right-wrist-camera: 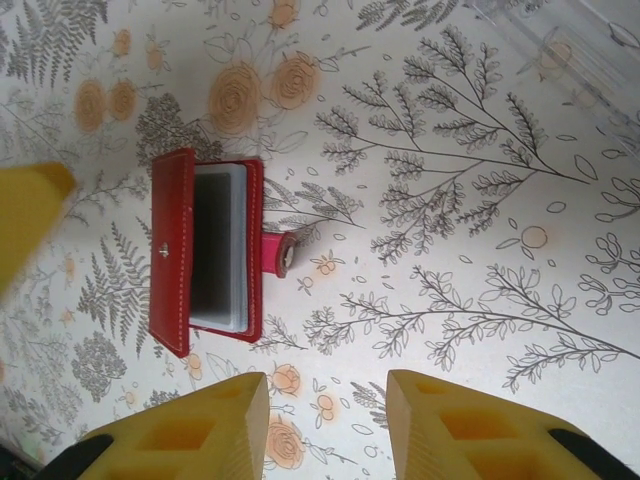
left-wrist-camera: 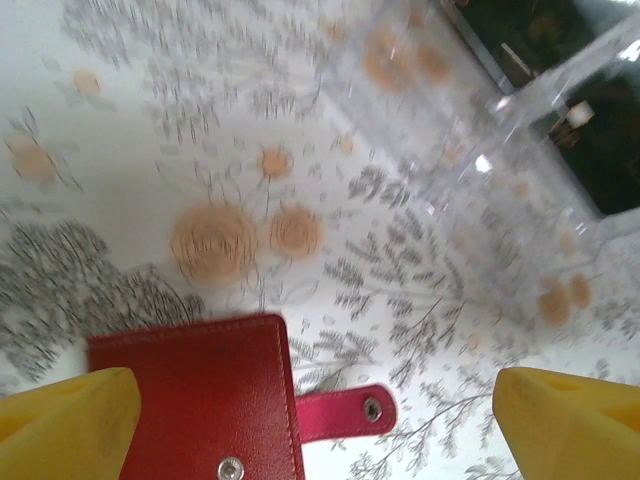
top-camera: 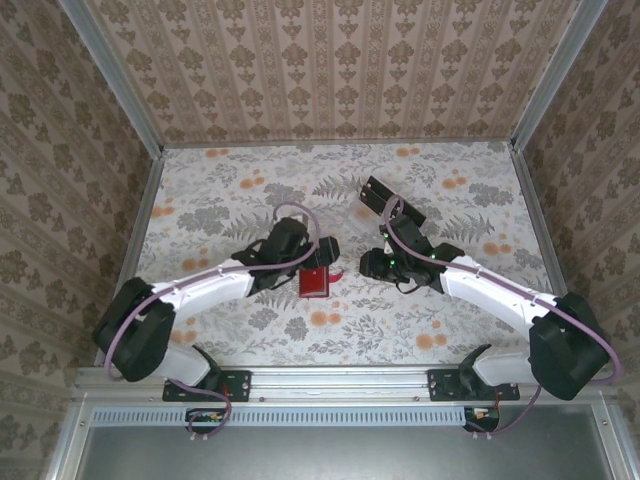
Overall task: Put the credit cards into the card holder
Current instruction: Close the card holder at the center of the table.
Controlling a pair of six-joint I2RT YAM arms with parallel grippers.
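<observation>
Nearest the left wrist camera, the two yellow fingers of the left claw stand at the lower corners of the view, spread wide with nothing held. The red wallet lies flat on the flowered table directly beneath this claw, below the left finger, with its snap strap pointing toward the right finger. From above, the wallet sits near the table centre, just under the left claw and a little to the left of the right claw. In the right wrist view the wallet is partly open, showing a dark pocket, and its long edge runs roughly parallel to the fingers. The right claw is narrowly parted and empty. The black cards lie in the clear tray, on the far side of the right claw, long axis slanting from far-left to near-right. Judgement: the right arm is nearer to the cards and is best placed to fetch one, reaching away from the bases. The left claw is placed to steady the wallet.
</observation>
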